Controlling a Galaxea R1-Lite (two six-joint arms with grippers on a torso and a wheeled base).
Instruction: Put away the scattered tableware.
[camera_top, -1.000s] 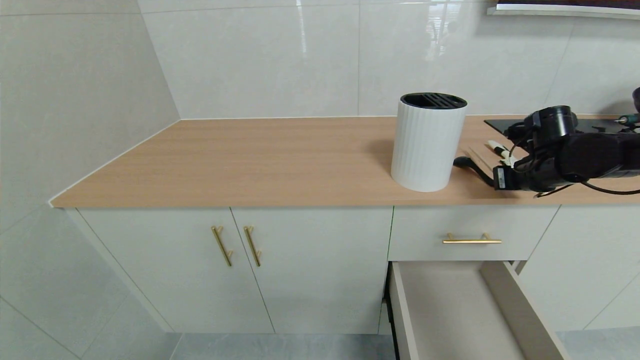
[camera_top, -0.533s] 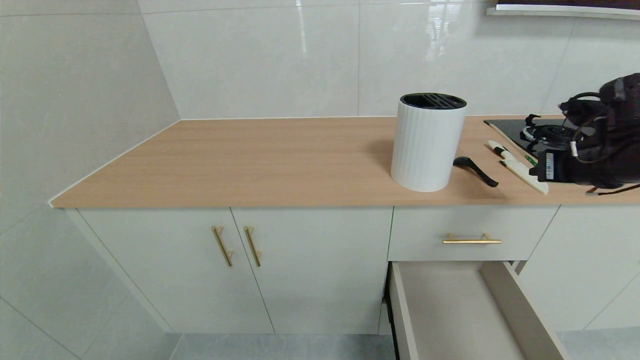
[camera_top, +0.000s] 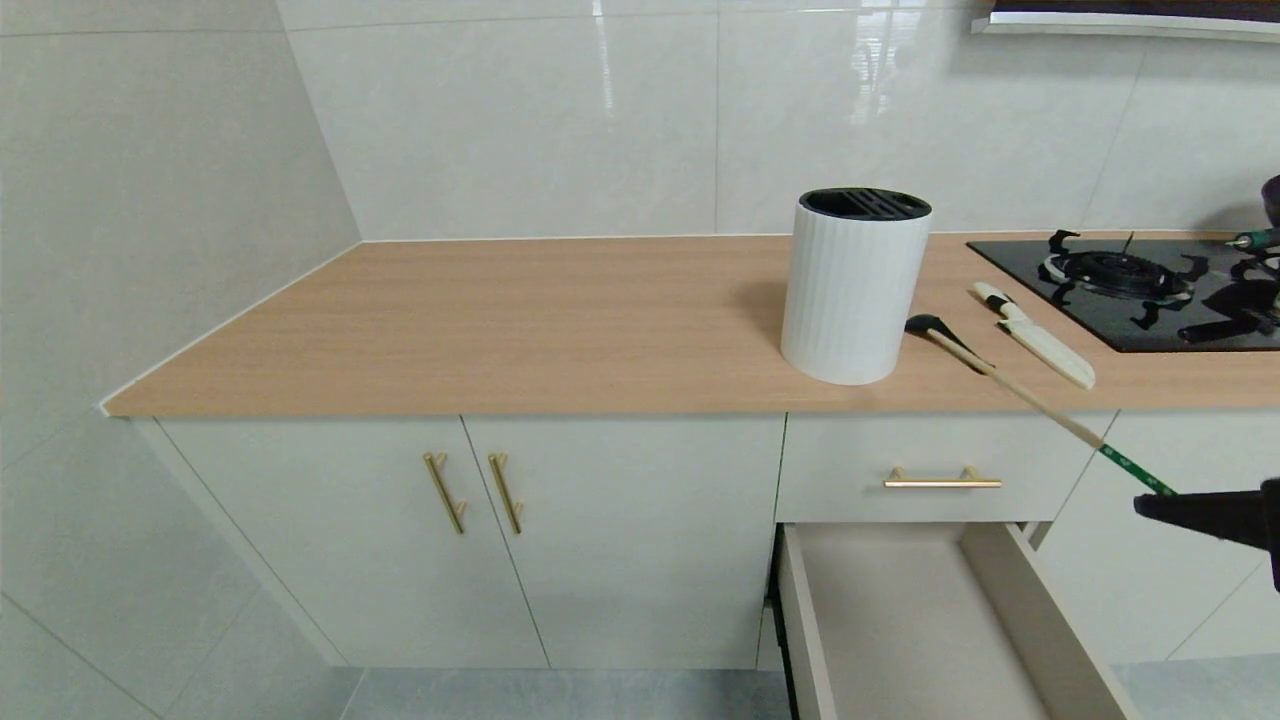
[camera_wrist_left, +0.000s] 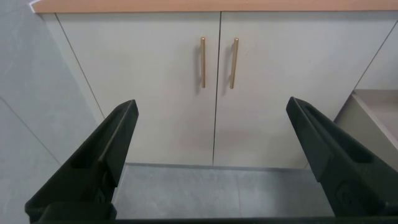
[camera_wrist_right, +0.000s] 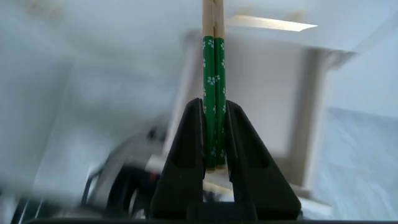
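- Bench (camera_top: 560, 320): wood grain, matt.
- Wall tiles (camera_top: 520, 120): smooth, very glossy.
- Holder (camera_top: 853, 290): white, ribbed, matt (it looks like plastic).
- Chopsticks (camera_top: 1040, 402): pale bare wood, with a green printed end.
- Drawer handle (camera_top: 943, 482): golden metal, a little shiny.
- Right claw (camera_wrist_right: 213, 109): black matt plastic.

On the counter (camera_top: 550, 320) a holder (camera_top: 855, 290) stands. Right of it lie a spoon (camera_top: 920, 323), a knife (camera_top: 1035, 335), then the stove (camera_top: 1130, 290). Below, an open drawer (camera_top: 1040, 630) sits right of the cupboard doors (camera_top: 480, 540). Chopsticks (camera_top: 1040, 405) slant above the drawer.
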